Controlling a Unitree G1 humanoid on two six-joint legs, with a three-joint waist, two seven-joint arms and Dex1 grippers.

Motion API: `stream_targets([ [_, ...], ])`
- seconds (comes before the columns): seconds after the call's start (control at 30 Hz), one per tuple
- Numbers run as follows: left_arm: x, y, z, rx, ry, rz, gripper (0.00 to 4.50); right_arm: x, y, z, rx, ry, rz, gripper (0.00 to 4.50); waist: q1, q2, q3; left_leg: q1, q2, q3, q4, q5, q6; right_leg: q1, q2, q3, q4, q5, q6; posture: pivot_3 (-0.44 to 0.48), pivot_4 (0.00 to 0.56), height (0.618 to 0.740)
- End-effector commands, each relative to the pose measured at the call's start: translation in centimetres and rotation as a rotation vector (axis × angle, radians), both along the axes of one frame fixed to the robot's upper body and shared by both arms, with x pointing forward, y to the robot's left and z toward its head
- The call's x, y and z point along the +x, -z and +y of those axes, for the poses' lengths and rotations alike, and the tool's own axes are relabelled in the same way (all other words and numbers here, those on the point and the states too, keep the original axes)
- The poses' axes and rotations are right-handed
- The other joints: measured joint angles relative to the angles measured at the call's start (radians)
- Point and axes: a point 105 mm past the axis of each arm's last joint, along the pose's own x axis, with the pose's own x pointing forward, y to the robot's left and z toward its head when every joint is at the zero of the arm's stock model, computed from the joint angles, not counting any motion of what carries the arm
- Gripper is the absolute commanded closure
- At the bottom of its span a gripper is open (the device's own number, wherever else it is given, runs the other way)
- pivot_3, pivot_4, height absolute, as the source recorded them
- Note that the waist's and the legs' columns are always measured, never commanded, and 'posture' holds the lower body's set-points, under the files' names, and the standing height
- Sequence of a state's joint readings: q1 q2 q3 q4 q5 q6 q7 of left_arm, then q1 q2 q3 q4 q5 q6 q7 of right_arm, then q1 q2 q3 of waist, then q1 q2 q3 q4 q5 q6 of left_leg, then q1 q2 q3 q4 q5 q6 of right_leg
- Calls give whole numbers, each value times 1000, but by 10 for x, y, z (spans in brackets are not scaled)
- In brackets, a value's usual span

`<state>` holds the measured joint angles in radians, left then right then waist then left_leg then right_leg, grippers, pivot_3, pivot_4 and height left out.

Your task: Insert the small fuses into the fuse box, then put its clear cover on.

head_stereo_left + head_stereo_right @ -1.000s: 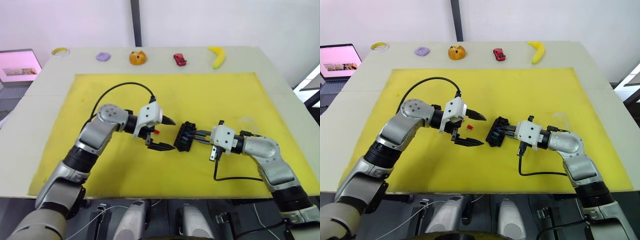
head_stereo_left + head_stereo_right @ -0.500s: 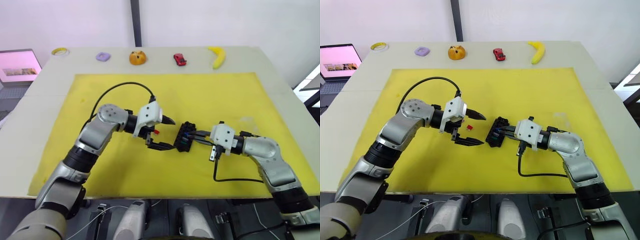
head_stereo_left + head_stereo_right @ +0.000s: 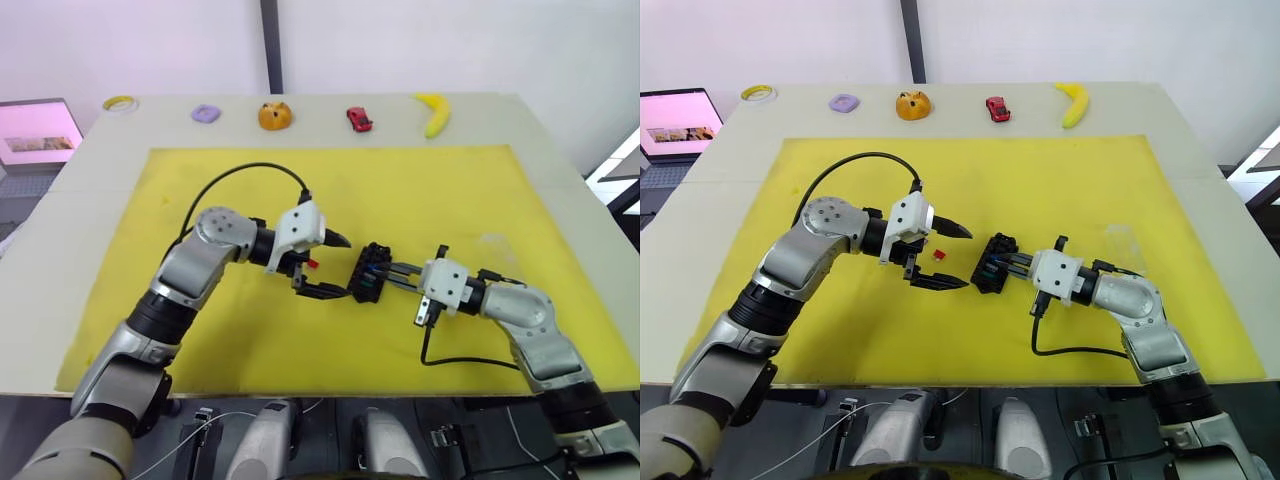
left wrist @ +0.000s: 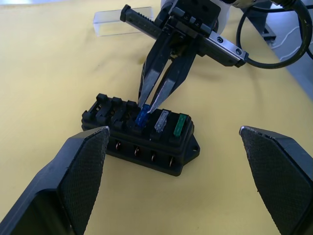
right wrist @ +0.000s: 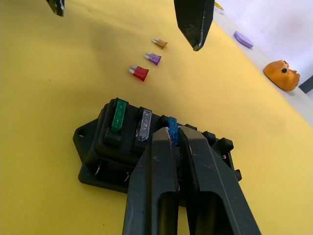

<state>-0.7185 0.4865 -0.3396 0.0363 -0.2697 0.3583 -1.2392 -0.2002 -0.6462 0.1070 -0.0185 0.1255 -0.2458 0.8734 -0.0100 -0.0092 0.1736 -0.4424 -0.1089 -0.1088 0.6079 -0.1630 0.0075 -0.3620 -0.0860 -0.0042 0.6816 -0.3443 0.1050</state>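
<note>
The black fuse box (image 3: 372, 273) lies mid-mat on the yellow mat. A green fuse (image 4: 180, 124) and a pale grey fuse (image 4: 161, 121) stand in neighbouring slots. My right gripper (image 4: 145, 105) is shut on a blue fuse (image 5: 172, 132), which sits slightly tilted in the slot beside them. My left gripper (image 3: 335, 267) is open just left of the box, one finger on each side of its end, holding nothing. Left of the box a red fuse (image 5: 139, 73), a purple fuse (image 5: 154, 58) and an olive-brown fuse (image 5: 159, 43) lie loose. The clear cover (image 4: 122, 22) rests on the mat behind my right arm.
Along the table's far edge stand a banana (image 3: 435, 112), a red toy car (image 3: 359, 119), an orange object (image 3: 275, 115), a purple piece (image 3: 206, 113) and a tape roll (image 3: 120, 102). A laptop (image 3: 35, 130) sits at the far left.
My right forearm has swung a little nearer to me while its fingertips stay at the fuse box. The left arm and the box have not moved.
</note>
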Motion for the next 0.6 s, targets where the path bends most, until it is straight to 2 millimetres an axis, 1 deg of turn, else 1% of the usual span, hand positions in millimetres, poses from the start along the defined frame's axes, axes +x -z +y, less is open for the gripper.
stream_targets([
  [0.03,0,-14,-2,-25,13,-47,20,1,12,-8,7,42,64,4500,0,0,0,0,0,0,0,0,0,0,0,0,0,0,0,0,150,735],
  [0.23,-1,-13,-3,-28,16,-46,20,-1,15,-8,-22,26,42,4500,1,0,0,0,0,0,0,0,0,0,0,0,0,0,0,0,150,735],
  [0.4,-2,-13,-4,-30,18,-45,20,1,15,-7,-22,27,31,4500,1,0,0,0,0,0,0,0,0,0,0,0,0,0,0,0,150,735],
  [0.47,-2,-13,-4,-31,18,-44,20,2,13,-6,-15,22,20,4500,0,0,0,0,0,0,0,0,0,0,0,0,0,0,0,0,150,735],
  [0.6,-2,-12,-4,-31,17,-44,20,2,1,-2,4,6,-6,4500,0,0,0,0,0,0,0,0,0,0,0,0,0,0,0,0,150,735],
])
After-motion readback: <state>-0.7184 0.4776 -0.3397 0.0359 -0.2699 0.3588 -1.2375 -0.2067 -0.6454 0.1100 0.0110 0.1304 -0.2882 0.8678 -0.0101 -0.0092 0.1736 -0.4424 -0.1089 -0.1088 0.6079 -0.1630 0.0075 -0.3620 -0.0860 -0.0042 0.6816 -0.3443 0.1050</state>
